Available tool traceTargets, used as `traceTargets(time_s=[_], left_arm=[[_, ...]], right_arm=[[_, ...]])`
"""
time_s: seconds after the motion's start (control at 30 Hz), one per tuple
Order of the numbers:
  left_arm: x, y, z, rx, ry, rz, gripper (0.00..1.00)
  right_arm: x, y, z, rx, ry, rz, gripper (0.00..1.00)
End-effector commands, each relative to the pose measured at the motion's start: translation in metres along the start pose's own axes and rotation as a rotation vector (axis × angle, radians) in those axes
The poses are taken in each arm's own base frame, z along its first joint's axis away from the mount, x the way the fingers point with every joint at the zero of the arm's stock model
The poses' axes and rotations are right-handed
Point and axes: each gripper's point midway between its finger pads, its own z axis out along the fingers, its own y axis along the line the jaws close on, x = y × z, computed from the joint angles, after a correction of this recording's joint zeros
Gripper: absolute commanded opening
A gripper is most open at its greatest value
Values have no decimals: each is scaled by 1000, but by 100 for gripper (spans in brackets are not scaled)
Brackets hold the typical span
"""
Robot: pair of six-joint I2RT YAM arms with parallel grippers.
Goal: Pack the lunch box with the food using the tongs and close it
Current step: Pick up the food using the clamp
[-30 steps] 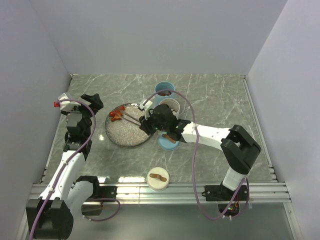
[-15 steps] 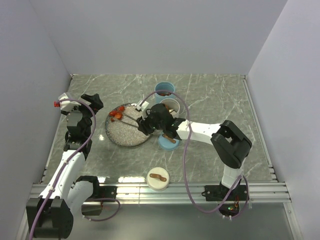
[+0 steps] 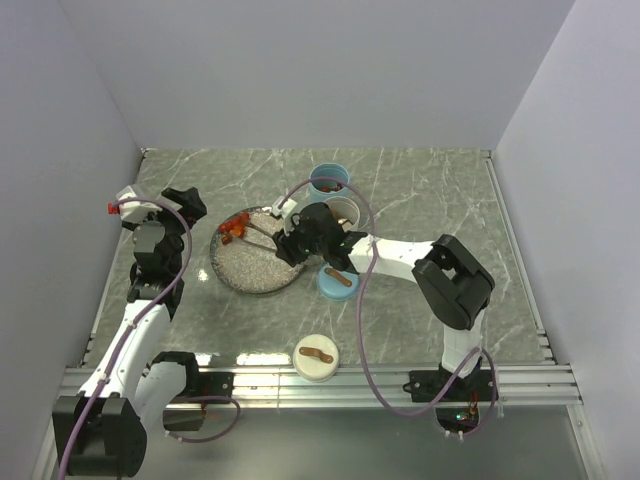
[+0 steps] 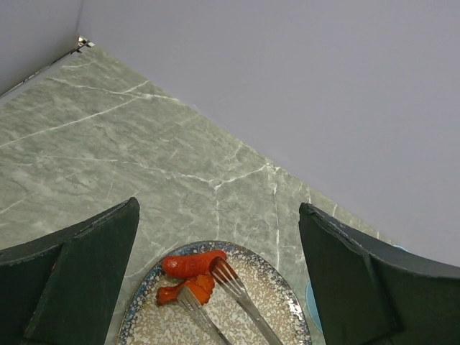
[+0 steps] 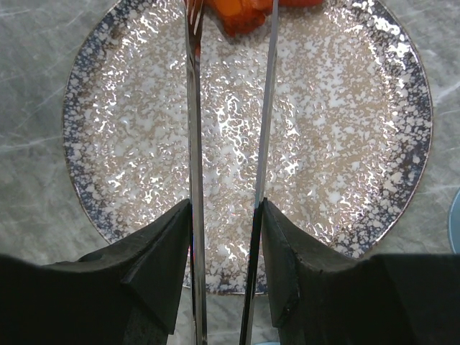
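Note:
Red and orange pieces of food (image 3: 233, 228) lie at the far left rim of a speckled plate (image 3: 250, 275). The left wrist view shows them as a red sausage (image 4: 192, 264) and an orange piece (image 4: 190, 287). My right gripper (image 3: 293, 247) is partly open around the tongs (image 3: 262, 238), its fingers (image 5: 162, 266) pressing the two metal arms (image 5: 195, 144) from outside. The tongs' forked tips (image 4: 223, 273) stand apart over the orange food (image 5: 244, 14). My left gripper (image 3: 180, 205) hangs open at the left, above the bare table, holding nothing. Behind the right wrist stand the lunch box's blue cup (image 3: 328, 178) and white cup (image 3: 343, 210).
A blue round lid (image 3: 337, 281) with a brown strip handle lies just right of the plate. A white lid (image 3: 316, 356) lies near the front rail. Grey walls close in the marble table on three sides.
The right arm's elbow swung left and the wrist edged toward the back. The tongs' arms spread a little, their tips staying at the food. The left arm has not moved.

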Motion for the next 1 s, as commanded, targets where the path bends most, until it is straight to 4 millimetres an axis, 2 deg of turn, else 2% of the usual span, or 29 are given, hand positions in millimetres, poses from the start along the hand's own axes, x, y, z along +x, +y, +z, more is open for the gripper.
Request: traceTargets(time_s=[0.0,0.23,0.43,0.63,0.67,0.9,0.97], left_arm=[[-10,-3,0,12,-43,-21,99],[-8,-3,1,15,-36,-20,100],[-9,-4,0,17,-39,-21,99],[-8,-4,0,19,-37,-21,99],[-8,-4,0,19,-37,-21,100],[-9,-4,-1,20,-43,-24,99],[-9,-4,-1,22,-42,-24,99]], right_arm=[[-16,-9,7,14,-36,-25,50],[-3,-13,13,15,12,-23,50],[9,-11,9,12,42,-10,50],[10,-5,10,-27,51,-8,49],[18,-3,13,-38,78,-6,49],[27,6,14,-96,114,-2,45],[26,7,13,-97,108,-4,39]])
